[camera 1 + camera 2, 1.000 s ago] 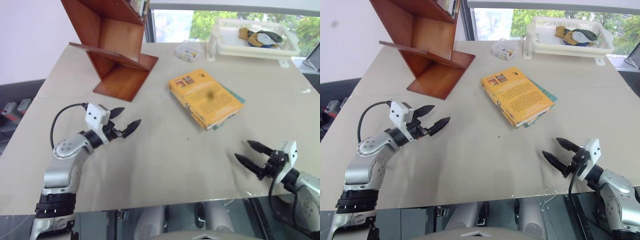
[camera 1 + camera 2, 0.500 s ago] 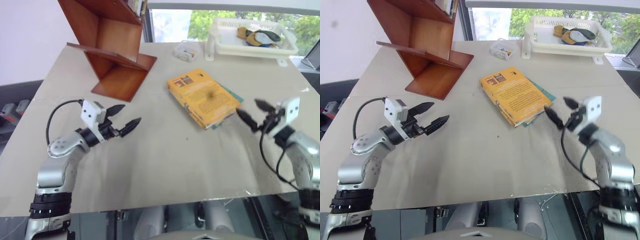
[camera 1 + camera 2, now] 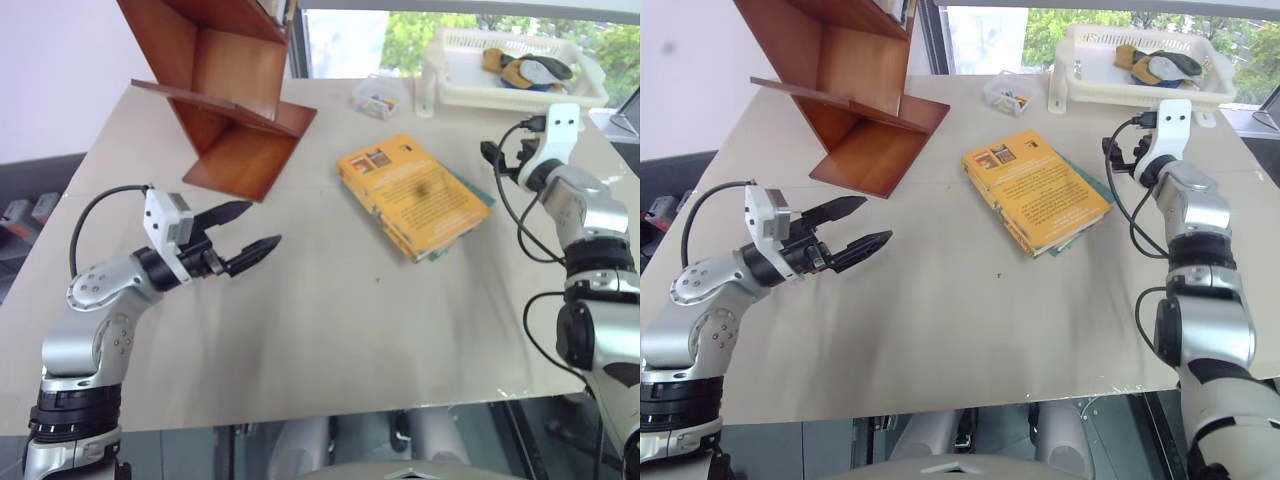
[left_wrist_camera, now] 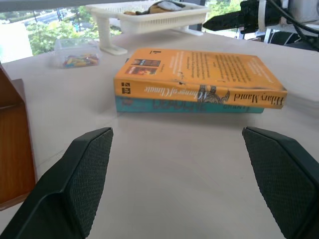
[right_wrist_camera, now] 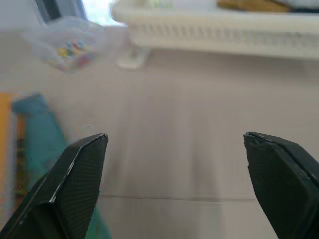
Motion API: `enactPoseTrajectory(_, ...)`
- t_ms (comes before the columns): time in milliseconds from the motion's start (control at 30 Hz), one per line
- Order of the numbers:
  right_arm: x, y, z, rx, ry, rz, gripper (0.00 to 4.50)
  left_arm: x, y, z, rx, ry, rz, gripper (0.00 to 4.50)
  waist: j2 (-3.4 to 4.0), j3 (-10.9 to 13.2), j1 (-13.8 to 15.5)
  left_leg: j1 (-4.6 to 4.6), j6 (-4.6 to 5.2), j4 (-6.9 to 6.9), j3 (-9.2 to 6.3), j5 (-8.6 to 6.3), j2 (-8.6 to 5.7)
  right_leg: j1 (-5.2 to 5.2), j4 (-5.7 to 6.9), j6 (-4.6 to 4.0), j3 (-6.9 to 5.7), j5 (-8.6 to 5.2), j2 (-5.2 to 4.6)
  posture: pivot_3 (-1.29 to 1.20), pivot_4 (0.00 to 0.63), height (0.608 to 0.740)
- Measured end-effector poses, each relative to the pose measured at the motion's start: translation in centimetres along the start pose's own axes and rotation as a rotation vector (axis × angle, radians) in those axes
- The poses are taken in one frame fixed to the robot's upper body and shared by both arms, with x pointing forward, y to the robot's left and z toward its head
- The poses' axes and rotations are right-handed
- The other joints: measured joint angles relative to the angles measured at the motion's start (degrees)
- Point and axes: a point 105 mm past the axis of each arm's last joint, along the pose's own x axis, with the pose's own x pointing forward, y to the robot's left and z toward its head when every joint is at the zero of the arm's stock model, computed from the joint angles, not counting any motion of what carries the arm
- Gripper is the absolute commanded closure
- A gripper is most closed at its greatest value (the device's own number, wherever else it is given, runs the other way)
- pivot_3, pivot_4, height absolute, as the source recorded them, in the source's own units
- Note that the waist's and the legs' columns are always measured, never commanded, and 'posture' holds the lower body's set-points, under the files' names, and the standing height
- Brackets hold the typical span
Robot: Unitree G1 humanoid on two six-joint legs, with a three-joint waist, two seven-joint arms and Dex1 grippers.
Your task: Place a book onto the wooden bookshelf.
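Nothing done yet — thick orange-yellow paperback book [image 3: 412,195] lying on table [image 3: 330,320], well apart from reddish-brown slanted wooden bookshelf [image 3: 225,90]. Left pincer [image 3: 243,229] wide and empty, right pincer [image 5: 174,184] likewise — grasp and placement remaining.

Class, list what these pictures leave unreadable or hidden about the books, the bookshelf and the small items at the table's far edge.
- Teal book, left wrist view: cover hidden under the orange book.
- Wooden bookshelf, eye views: upper part cut off by the frame's top edge.
- Small clear box: contents too small to identify.
- White basket: items inside are indistinct.
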Motion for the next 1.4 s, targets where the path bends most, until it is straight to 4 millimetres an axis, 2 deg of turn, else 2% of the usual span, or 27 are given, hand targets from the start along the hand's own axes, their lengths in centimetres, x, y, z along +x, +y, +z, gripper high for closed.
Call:
enactPoseTrajectory(200, -0.2, -0.9, -2.6, -0.046, 0.114, 0.007, 0.0, -0.8, 0.0, 0.0, 0.011, 0.02, 0.026, 0.08, 0.0, 0.0, -1.18, 0.04, -0.01, 0.02, -0.03, 0.01, 0.03, -0.01, 0.02, 0.0, 0.0, 0.0, 0.0, 0.0, 0.15, 0.707)
enactPoseTrajectory(400, -0.2, 0.9, -4.5, -0.071, 0.187, 0.132, 0.0, -0.8, 0.0, 0.0, 0.015, 0.021, 0.034, 0.08, 0.0, 0.0, -1.72, 0.29, -0.04, 0.02, 0.16, 0.03, 0.09, 0.04, 0.17, 0.0, 0.2, 0.0, 0.06, 0.0, 0.15, 0.707)
enactPoseTrajectory(467, -0.1, 1.3, -4.4, -0.055, 0.182, 0.164, 0.0, -0.8, 0.0, 0.0, 0.015, 0.022, 0.034, 0.08, 0.0, 0.0, -1.64, 0.28, -0.05, 0.02, 0.16, 0.03, 0.1, 0.04, 0.16, 0.0, 0.21, 0.0, 0.06, 0.0, 0.15, 0.707)
enactPoseTrajectory(567, -0.1, 3.8, -4.9, 0.05, 0.186, 0.316, 0.0, -0.8, 0.1, -0.1, 0.022, 0.028, 0.038, 0.08, 0.0, 0.0, -1.66, 0.27, -0.04, 0.02, 0.16, 0.03, 0.1, 0.04, 0.15, 0.0, 0.23, 0.01, 0.07, 0.0, 0.15, 0.707)
enactPoseTrajectory(633, -0.2, 4.8, -5.1, 0.094, 0.199, 0.372, 0.0, -0.8, 0.1, -0.1, 0.023, 0.028, 0.039, 0.08, 0.0, 0.0, -1.58, 0.26, -0.05, 0.02, 0.13, 0.03, 0.1, 0.04, 0.15, 0.0, 0.19, 0.01, 0.06, 0.0, 0.15, 0.707)
enactPoseTrajectory(867, -0.7, 6.5, -5.8, 0.284, 0.247, 0.472, 0.0, -0.9, 0.2, -0.3, 0.031, 0.042, 0.048, 0.08, 0.0, 0.0, -1.41, 0.23, -0.05, 0.02, 0.08, 0.03, 0.08, 0.04, 0.14, 0.0, 0.14, 0.01, 0.02, 0.0, 0.15, 0.707)
enactPoseTrajectory(1233, -1.5, 7.4, -6.5, 0.382, 0.279, 0.534, 0.0, -0.9, 0.3, -0.2, 0.041, 0.042, 0.063, 0.08, 0.0, 0.0, -1.44, 0.25, -0.05, 0.02, 0.09, 0.03, 0.08, 0.04, 0.16, 0.0, 0.15, 0.01, 0.03, 0.0, 0.15, 0.707)
enactPoseTrajectory(1400, -2.5, 8.5, -7.0, 0.407, 0.269, 0.611, 0.0, -0.9, 0.4, -0.2, 0.05, 0.043, 0.068, 0.08, -0.01, -0.01, -1.43, 0.27, -0.05, 0.02, 0.09, 0.03, 0.09, 0.05, 0.18, 0.0, 0.15, 0.01, 0.03, 0.0, 0.15, 0.707)
